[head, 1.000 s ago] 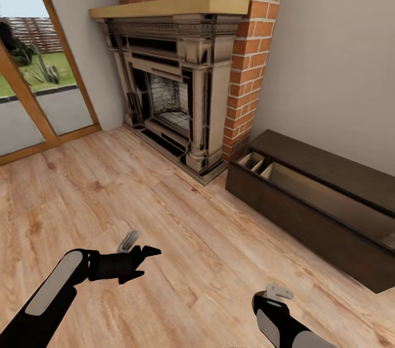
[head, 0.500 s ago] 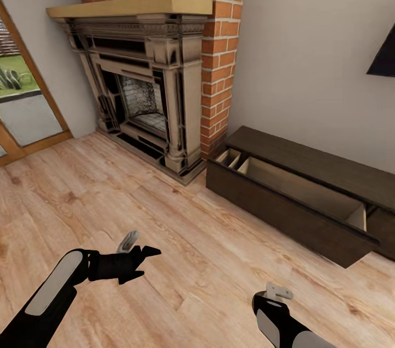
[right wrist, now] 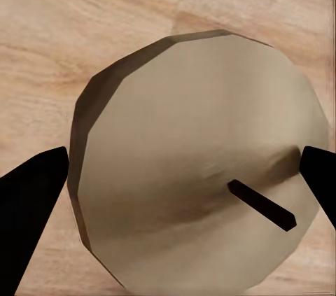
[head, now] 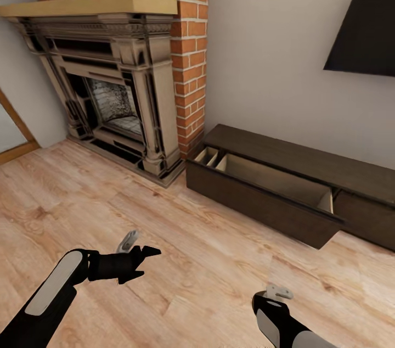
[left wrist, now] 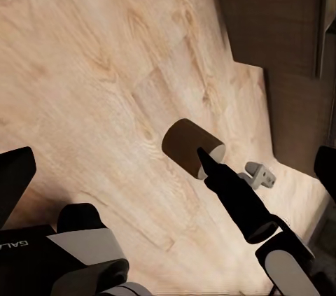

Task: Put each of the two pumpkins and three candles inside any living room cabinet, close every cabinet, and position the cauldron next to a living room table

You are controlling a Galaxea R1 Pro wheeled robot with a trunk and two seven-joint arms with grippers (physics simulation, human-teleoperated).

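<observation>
Swinging rightward, the view is bringing the open cabinet [head: 263, 186] closer — right pincer [right wrist: 175, 191] clamping a candle [right wrist: 203, 170], left pincer [head: 144, 260] apart — approach squarely.

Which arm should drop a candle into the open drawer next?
Right. Its claw grips a candle, and the open drawer lies toward the right in the head view. The left claw is open and empty.

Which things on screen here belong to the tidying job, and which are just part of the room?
Job: candle held in the right pincer; cabinet with its drawer open; left pincer, open and empty.
Just there: fireplace; brick chimney; black wall screen; wooden floor.
</observation>
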